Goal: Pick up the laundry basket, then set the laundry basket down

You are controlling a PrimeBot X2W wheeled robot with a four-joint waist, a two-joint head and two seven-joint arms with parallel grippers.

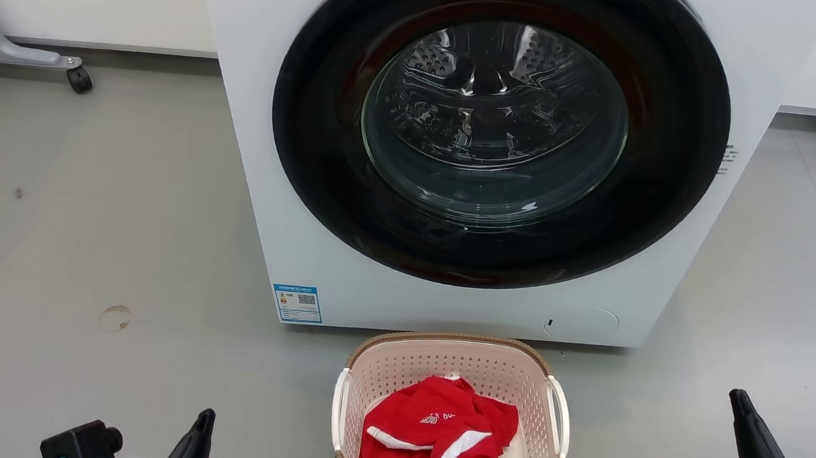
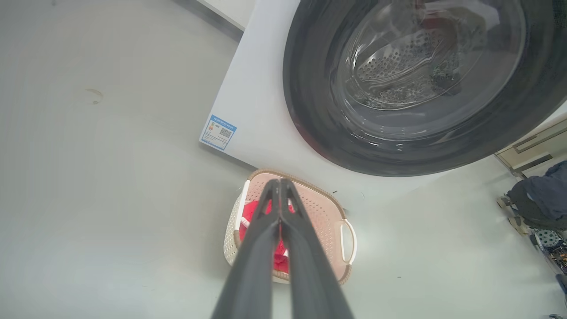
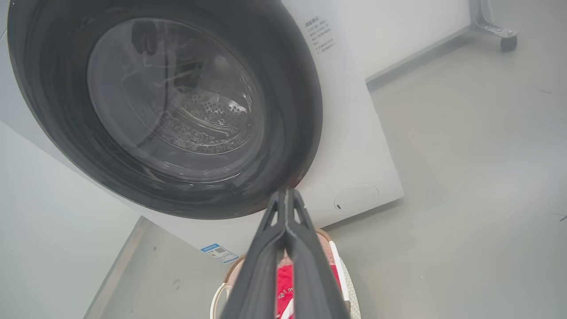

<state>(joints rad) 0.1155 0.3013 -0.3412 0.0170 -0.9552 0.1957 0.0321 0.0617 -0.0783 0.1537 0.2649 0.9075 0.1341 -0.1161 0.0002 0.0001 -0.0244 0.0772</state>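
Laundry basket (image 1: 484,378) stands upright on the grey floor (image 1: 91,235) at 6 o'clock of the head view; its far rim lies just beside the foot of the washing machine (image 1: 296,178), which stands at 12 o'clock from it; whether the two touch cannot be told. A red garment (image 1: 437,432) with white stripes lies loose inside, heaped toward the near end. The left handle (image 1: 340,407) sits at 9 o'clock of the basket and the right handle (image 1: 559,415) at 3 o'clock; both are white loops and both are free.

Left gripper (image 1: 205,419) shows at 7 o'clock and right gripper (image 1: 742,403) at 4 o'clock; each is well apart from the basket. Both sets of jaws are clenched, finger against finger, with nothing between them.

Finding: the scene fits a basket waiting on the floor to be raised; it equally fits one put back on the floor with the arms clear of it. The pictures do not settle which; no move is recommended on that account.

Handling notes, as judgement: the basket looks light and thin-walled; a hold by both handles at once would keep it level; a one-sided hold would likely tip it and spill the garment; the machine front at 12 o'clock leaves little room on that side.
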